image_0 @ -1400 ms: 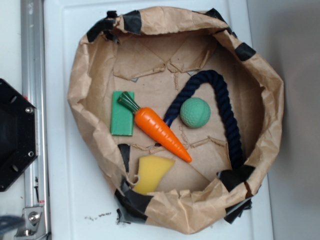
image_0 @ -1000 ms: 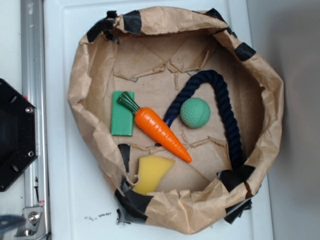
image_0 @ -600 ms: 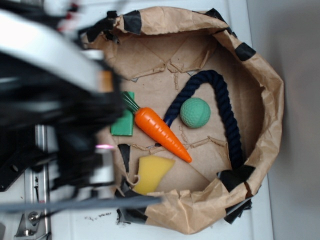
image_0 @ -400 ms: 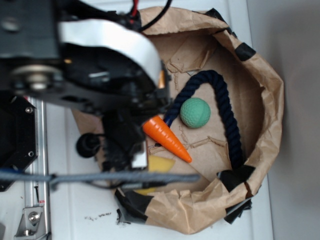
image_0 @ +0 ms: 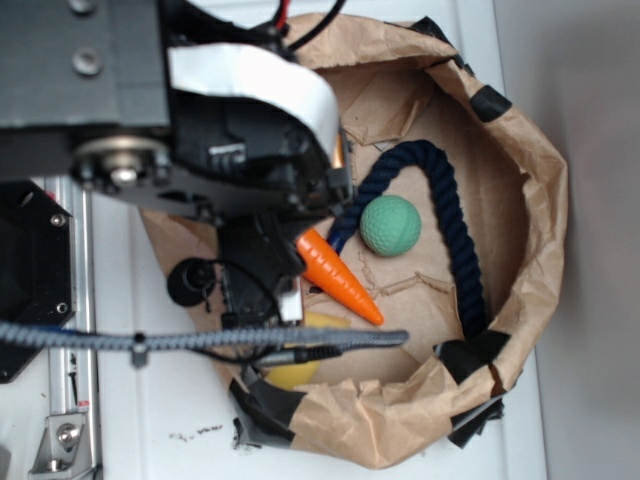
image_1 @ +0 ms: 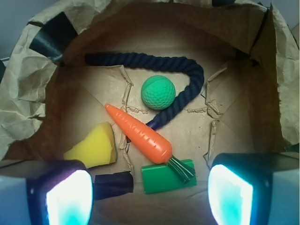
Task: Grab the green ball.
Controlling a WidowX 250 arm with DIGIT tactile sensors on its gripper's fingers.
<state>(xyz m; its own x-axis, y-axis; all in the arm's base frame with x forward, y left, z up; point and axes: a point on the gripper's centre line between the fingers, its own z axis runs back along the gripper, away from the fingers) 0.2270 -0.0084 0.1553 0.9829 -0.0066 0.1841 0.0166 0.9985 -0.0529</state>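
where brown paper lines the white table (image_0: 160,400), green ball (image_1: 158,92) beyond wide-spread gripper (image_1: 149,192)

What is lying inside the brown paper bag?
Inside the paper bag lie the green ball, a dark blue rope, an orange toy carrot, a yellow wedge and a flat green block. The exterior view's arm hides the block.

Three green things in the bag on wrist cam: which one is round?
The green ball, the dimpled sphere tucked inside the bend of the dark rope. The green block is flat and rectangular, and the carrot's green top is a small tuft.
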